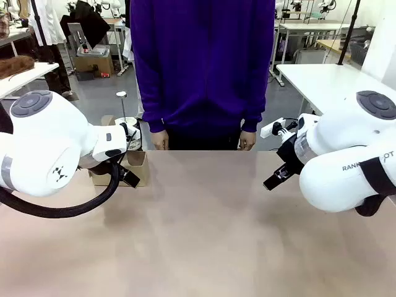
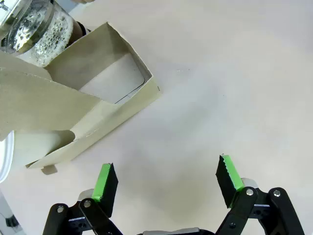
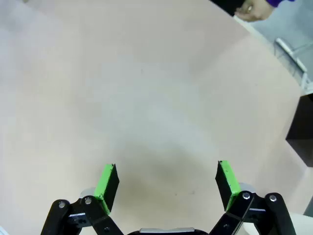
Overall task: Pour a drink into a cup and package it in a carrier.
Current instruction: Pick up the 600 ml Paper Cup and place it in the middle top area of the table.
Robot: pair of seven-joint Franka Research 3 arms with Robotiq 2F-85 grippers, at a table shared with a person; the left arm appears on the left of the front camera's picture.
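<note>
Carrier [image 2: 34, 98] near far table [image 1: 204, 235] edge; left gripper [image 2: 166, 176], right gripper [image 3: 166, 178] agape above.

A person [image 1: 202, 62] in purple stands behind the beige table [image 1: 204, 235]; black box [image 3: 301, 125] near its edge.

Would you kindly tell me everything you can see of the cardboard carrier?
The carrier is a low box of plain brownish cardboard, with thin walls and an upright centre panel dividing it. One well is open and looks empty. It rests flat on the table, on the robot's left, a glass jug close beside it; whether they touch is unclear.
</note>
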